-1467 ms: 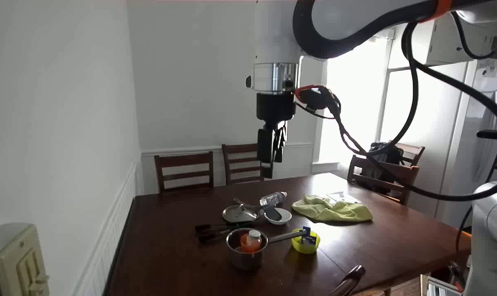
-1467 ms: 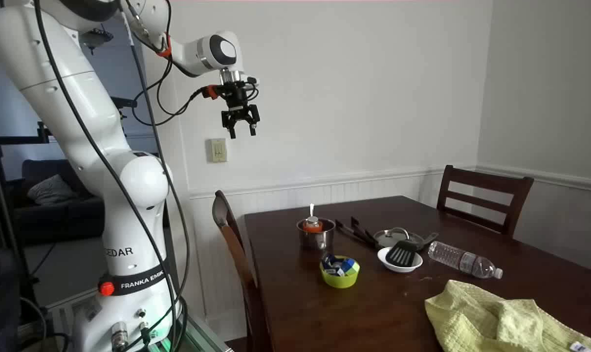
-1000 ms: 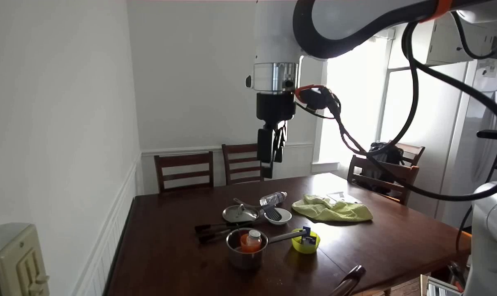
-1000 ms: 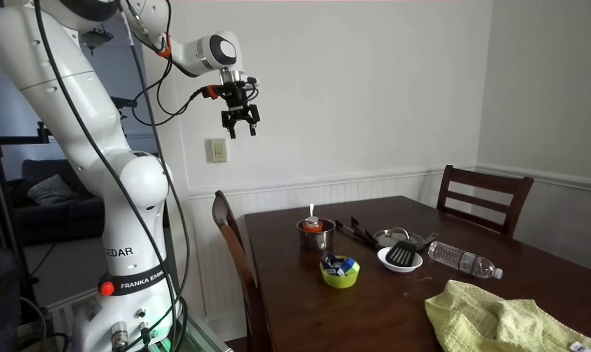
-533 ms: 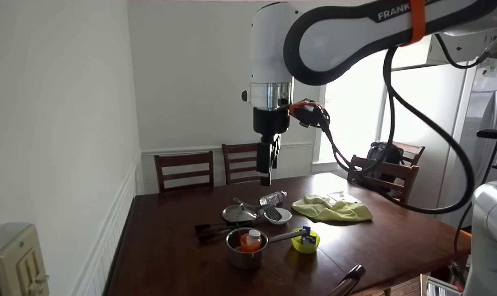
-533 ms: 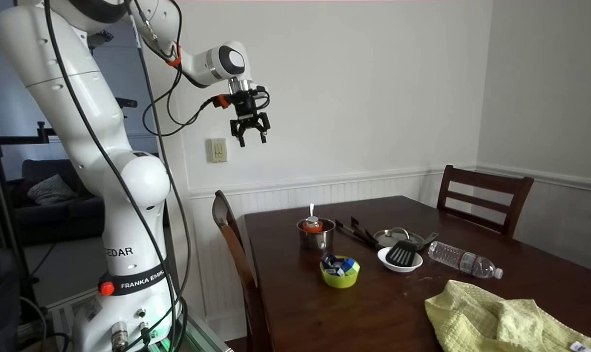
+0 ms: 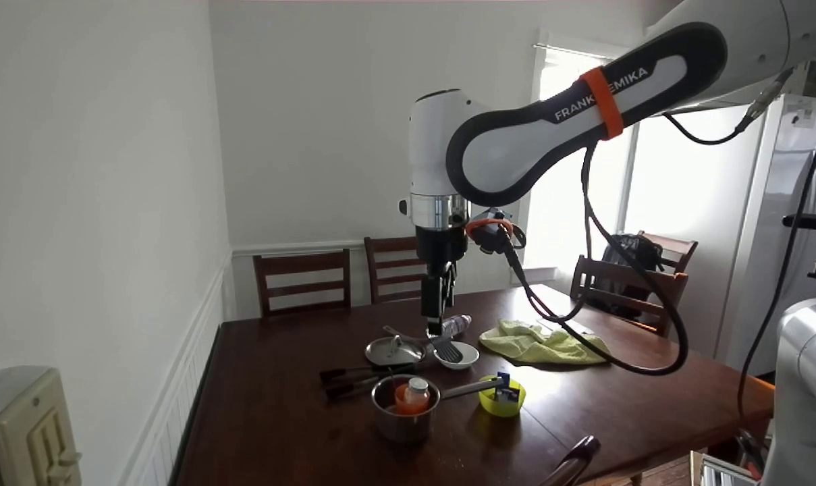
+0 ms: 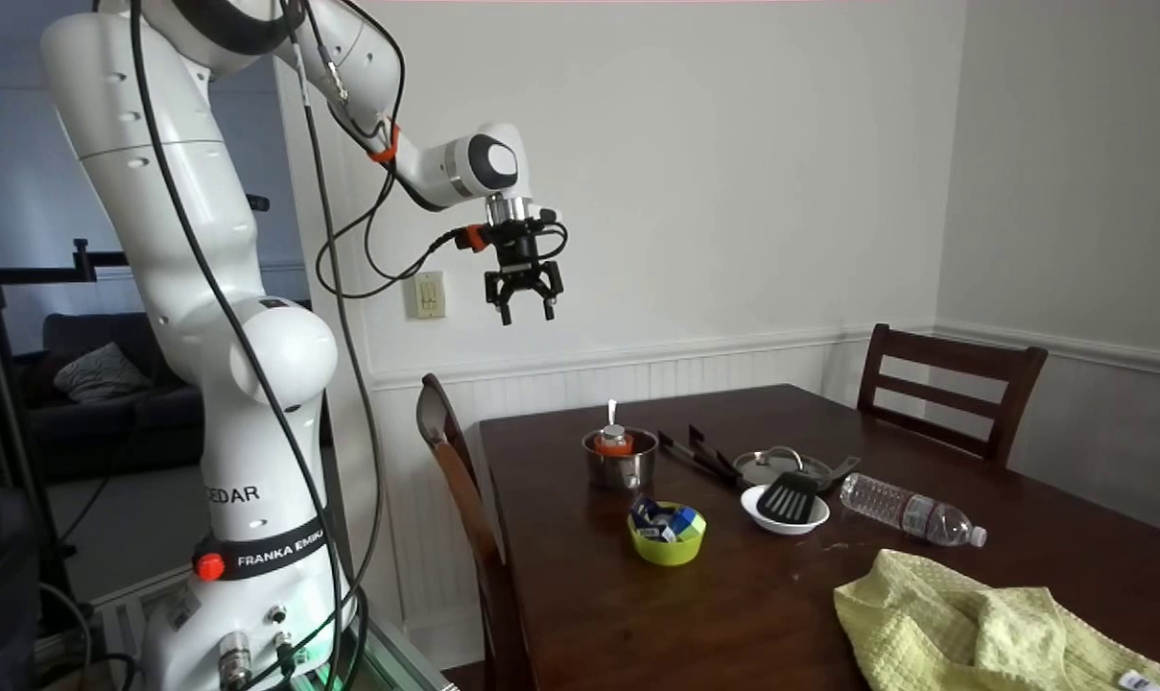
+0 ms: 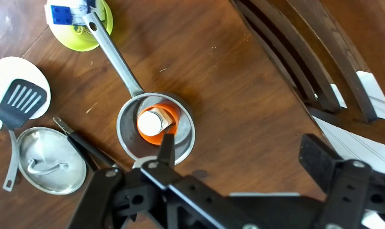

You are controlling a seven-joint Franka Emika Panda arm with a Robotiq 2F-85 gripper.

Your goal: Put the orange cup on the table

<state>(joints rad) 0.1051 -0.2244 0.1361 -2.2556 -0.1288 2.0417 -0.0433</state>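
The small orange cup [image 9: 172, 109] stands inside a silver metal pot [image 9: 124, 135] with a long handle. A small white-capped bottle [image 9: 150, 123] is in the cup. The cup also shows in both exterior views [image 7: 401, 399] [image 8: 601, 447], its lower part hidden by the pot wall. The pot stands on the dark brown table [image 7: 279, 418]. My gripper [image 8: 528, 314] is open and empty, high above the table. In the wrist view the gripper [image 9: 238, 138] has its jaws wide apart; one fingertip overlaps the pot's edge in the picture, with bare table between the fingers.
A yellow-green bowl [image 8: 668, 552] with small packets sits under the pot's handle. A lid [image 9: 52, 162], tongs [image 9: 92, 149], a white bowl [image 9: 18, 70] with a black spatula [image 9: 23, 98], a plastic bottle [image 8: 911, 511] and a yellow cloth [image 8: 963, 614] lie around. A chair [image 8: 464, 489] stands at the table's edge.
The arm is still between the two oldest frames, then my gripper lowers toward the table and shifts right in an exterior view. It stays open. The cup and other objects have not moved.
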